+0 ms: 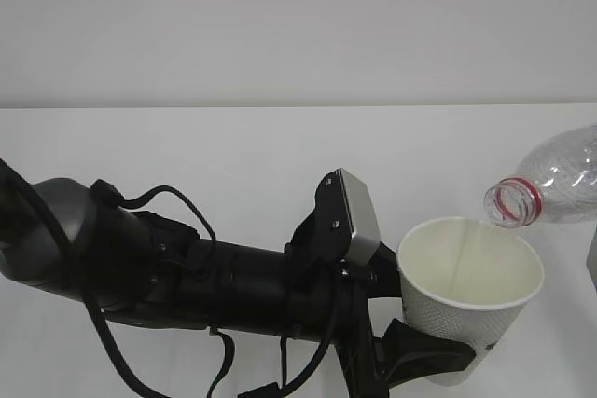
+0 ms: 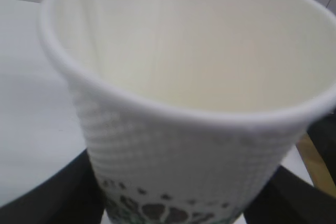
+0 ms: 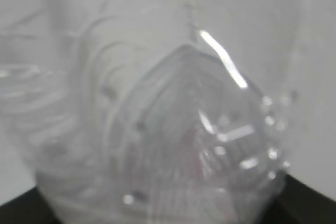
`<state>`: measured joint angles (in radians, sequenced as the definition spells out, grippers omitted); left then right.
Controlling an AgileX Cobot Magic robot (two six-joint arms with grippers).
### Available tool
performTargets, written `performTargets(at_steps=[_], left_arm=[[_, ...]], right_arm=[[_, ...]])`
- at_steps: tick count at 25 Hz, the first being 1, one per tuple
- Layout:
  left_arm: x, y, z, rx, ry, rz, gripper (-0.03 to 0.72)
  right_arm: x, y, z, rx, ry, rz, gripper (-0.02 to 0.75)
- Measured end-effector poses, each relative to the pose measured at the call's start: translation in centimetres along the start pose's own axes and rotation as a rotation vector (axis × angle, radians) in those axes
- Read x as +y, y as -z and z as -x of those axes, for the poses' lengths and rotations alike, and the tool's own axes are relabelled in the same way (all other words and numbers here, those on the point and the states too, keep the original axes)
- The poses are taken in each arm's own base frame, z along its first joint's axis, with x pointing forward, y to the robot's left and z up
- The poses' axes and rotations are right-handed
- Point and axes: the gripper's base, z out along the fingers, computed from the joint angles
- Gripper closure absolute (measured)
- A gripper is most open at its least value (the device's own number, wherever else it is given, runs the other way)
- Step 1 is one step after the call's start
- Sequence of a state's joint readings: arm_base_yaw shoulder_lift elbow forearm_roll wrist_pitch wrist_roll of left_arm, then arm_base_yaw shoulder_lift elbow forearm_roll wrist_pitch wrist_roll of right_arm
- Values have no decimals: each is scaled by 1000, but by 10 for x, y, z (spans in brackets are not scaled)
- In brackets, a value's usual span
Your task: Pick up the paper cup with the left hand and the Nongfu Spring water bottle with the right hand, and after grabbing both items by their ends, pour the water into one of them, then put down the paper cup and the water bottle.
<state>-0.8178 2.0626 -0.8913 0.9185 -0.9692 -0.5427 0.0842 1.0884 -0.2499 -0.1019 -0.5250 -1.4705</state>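
White tabletop (image 1: 233, 165), pour pose
left hand (image 1: 424, 361) jaws pinch dimpled white paper cup (image 1: 469, 297); right hand jaws clamp tilted clear ribbed plastic bottle (image 1: 550, 184), mouth over rim

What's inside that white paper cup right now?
The paper cup shows bare cream walls and no stream of water running down from the tilted bottle. The cup's bottom is hidden by its near wall, so any pooled water cannot be seen.
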Motion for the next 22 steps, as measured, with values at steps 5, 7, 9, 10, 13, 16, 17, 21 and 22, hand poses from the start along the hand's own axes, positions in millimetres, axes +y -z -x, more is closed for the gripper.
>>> performTargets(at_steps=[5,7,9,10,13,16,17,21,22], left_arm=[[0,0,1,-9,0,-5,171],[0,0,1,-9,0,-5,171],[0,0,1,-9,0,-5,171],[0,0,1,-9,0,-5,171],[-1,0,1,-11,0,-7,171],[-1,0,1,-11,0,-7,172],[-1,0,1,-11,0,-7,172],[-1,0,1,-13,0,-8,172],[-1,0,1,-16,0,-9,172]], right_arm=[[0,0,0,4,-6,0,253],[0,0,0,5,-4,0,253],[0,0,0,5,-2,-1,253],[0,0,0,5,-1,-1,253],[0,0,-1,7,3,-1,253],[0,0,-1,7,6,-1,253],[0,0,-1,7,6,-1,253],[0,0,-1,7,8,-1,253],[0,0,-1,7,8,-1,253]])
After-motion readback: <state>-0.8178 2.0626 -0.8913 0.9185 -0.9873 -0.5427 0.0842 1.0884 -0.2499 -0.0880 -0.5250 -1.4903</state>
